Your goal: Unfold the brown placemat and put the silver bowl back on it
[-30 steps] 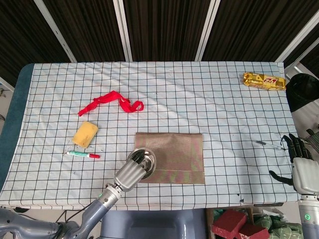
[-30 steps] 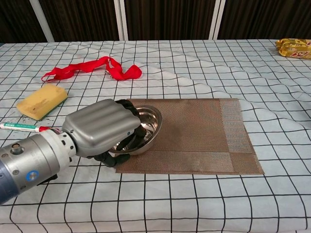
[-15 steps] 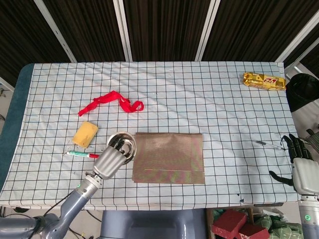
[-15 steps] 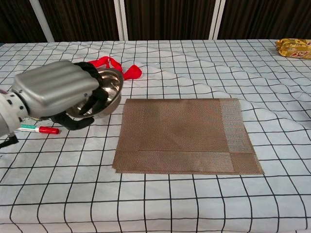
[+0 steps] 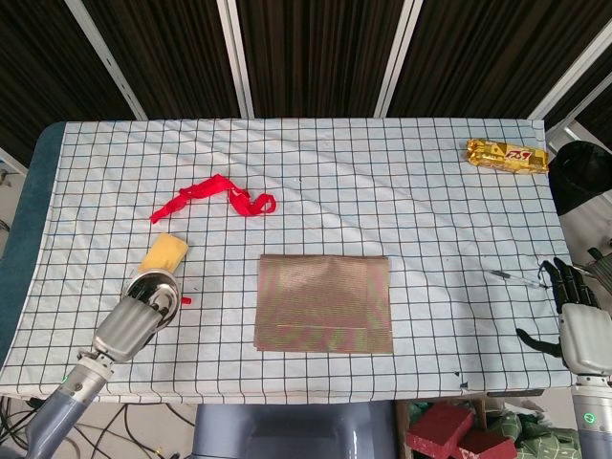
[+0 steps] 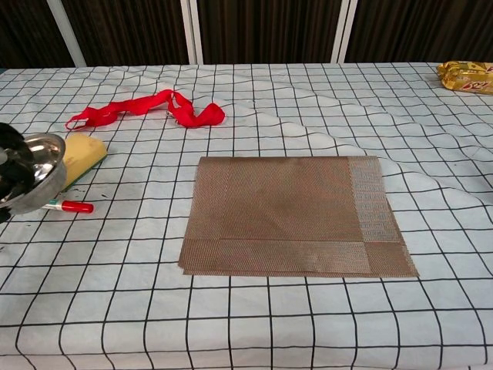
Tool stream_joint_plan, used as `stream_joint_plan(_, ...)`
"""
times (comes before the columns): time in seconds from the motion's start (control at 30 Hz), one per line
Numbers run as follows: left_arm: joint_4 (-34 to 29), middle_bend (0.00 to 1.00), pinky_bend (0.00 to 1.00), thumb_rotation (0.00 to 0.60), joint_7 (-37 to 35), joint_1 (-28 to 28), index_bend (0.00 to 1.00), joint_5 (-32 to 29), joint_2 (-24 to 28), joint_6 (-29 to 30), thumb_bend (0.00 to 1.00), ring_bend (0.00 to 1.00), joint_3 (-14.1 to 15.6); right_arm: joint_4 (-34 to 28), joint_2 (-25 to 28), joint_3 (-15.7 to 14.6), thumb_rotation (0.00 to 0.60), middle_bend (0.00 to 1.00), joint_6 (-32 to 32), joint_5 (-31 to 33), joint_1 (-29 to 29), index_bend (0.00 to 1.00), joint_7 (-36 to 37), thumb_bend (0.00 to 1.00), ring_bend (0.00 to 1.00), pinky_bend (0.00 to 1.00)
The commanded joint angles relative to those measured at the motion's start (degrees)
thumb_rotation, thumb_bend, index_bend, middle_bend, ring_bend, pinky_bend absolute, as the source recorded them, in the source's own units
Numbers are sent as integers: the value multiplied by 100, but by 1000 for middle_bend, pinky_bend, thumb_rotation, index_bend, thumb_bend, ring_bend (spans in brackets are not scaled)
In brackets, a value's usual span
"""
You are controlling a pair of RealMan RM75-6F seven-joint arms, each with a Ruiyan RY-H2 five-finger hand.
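The left hand grips the silver bowl at the near left, over the marker and beside the yellow sponge. The folded brown placemat lies mid-table, well apart. The right hand rests off the table's right edge, fingers spread, holding nothing.

The left hand has a ribbed silver-grey shell and the right hand a smooth white one; both have black fingers and grey forearms

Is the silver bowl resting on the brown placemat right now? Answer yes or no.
No: the left robot hand holds the silver bowl well left of the brown placemat.
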Motion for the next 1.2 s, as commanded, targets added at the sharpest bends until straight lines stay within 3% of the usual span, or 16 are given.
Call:
stream_joint_plan(0.03, 175, 653, 141, 600, -198, 138, 629, 98, 84, 157, 521, 212, 13, -6, 2, 0, 600, 0, 8, -1, -4, 30, -1, 56, 0, 158)
stream_joint_plan(0.27, 405, 633, 139, 600, -581, 166, 605, -51, 282, 48, 517, 212, -163, -21, 8, -4, 600, 0, -17, 20, -3, 29, 9, 56, 0, 158)
stream_joint_plan(0.57, 379, 597, 132, 600, -559, 163, 571, 195, 530, -419, 491, 212, 116, -44, 15, 14, 600, 0, -5, 57, -9, 29, -16, 58, 0, 158)
stream_joint_plan(0.73, 294, 558, 124, 600, -501, 264, 530, 199, 721, -449, 356, 212, 205, -48, 12, 9, 600, 0, -30, 69, -2, 30, -27, 58, 0, 158)
stream_joint_plan(0.93, 126, 422, 89, 600, -637, 271, 365, 213, 944, -624, 127, 199, 249, -65, 0, -9, 600, 0, -31, 52, -1, 30, -69, 58, 0, 158)
stream_joint_plan(1.2, -281, 288, 66, 600, -816, 285, 276, 352, 1155, -541, 98, 157, 126, -81, 4, -5, 600, 0, -28, 56, -4, 30, -55, 58, 0, 158)
